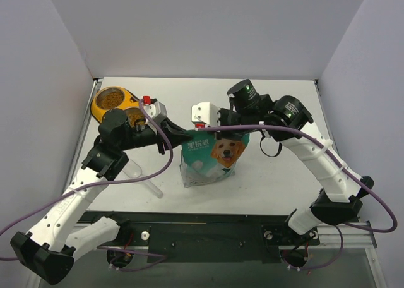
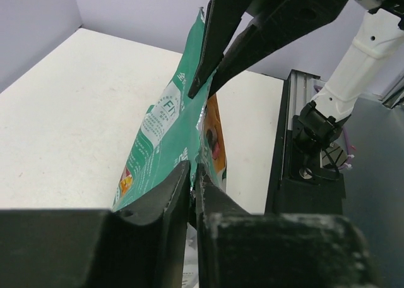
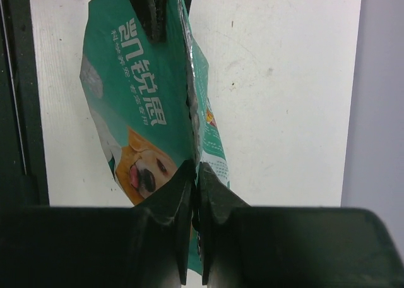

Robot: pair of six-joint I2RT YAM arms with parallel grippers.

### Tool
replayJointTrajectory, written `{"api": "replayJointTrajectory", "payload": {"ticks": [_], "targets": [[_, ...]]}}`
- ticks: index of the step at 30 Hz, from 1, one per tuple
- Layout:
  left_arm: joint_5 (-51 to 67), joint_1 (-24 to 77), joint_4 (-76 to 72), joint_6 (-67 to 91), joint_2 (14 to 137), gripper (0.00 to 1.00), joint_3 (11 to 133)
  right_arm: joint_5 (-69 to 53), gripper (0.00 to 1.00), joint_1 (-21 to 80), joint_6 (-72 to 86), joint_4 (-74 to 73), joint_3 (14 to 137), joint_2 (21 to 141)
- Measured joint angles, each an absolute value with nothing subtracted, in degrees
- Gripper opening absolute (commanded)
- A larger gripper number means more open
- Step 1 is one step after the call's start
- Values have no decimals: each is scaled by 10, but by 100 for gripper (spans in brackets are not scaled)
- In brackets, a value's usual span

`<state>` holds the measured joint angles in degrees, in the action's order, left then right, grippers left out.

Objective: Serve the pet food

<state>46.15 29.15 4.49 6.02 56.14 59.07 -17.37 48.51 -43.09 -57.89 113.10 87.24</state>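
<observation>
Pouch position: we see the pouch [image 1: 214,162] standing near the middle of the tabletop [image 1: 278,180], a little toward the near edge.
Pouch axis: its long axis runs bottom to top, base on the tabletop and sealed end up. The top edge lies roughly parallel to the near edge.
Pouch facing: the printed front faces the near edge, and the mouth points upward.
Pouch look: teal and white, with white lettering and a golden dog's face high on the front. We see a strip of silver lining where the mouth gapes slightly, and the walls are creased.
Pet food [image 1: 111,99]: we see small brown pellets as a grainy layer in the far bowl of the feeder [image 1: 98,108]. We cannot see inside the pouch.
Feeder: yellow, in the far left corner of the tabletop. Its second bowl is mostly hidden by the left arm.
Left hand [image 2: 192,168]: the fingers are drawn close together with the left end of the pouch's top edge pinched between them.
Right hand [image 3: 194,167]: it is slightly open around the same top edge, further to the right, with its tips facing the left hand's.
Scoop [image 1: 148,186]: clear plastic, lying on the left side toward the near edge. It is partly under the left arm and apart from the pouch.
</observation>
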Motion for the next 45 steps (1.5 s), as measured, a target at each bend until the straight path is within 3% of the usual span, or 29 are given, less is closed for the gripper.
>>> {"api": "replayJointTrajectory", "payload": {"ticks": [3, 7, 18, 19, 22, 32, 45], "targets": [[460, 291, 23, 66, 562, 0, 583, -161, 18, 493, -441, -584, 1134, 873], [463, 290, 7, 74, 570, 0, 583, -148, 30, 499, -451, -588, 1157, 882], [454, 286, -9, 93, 572, 0, 579, -157, 31, 519, -446, -588, 1209, 953], [451, 286, -13, 98, 572, 0, 576, -159, 31, 521, -444, -588, 1209, 957], [439, 286, -33, 107, 567, 0, 564, -161, 0, 522, -437, -589, 1210, 964], [351, 295, -46, 83, 545, 0, 542, -116, 0, 516, -444, -542, 1149, 927], [343, 298, -46, 82, 545, 0, 541, -146, 0, 442, -469, -499, 1054, 847]]}}
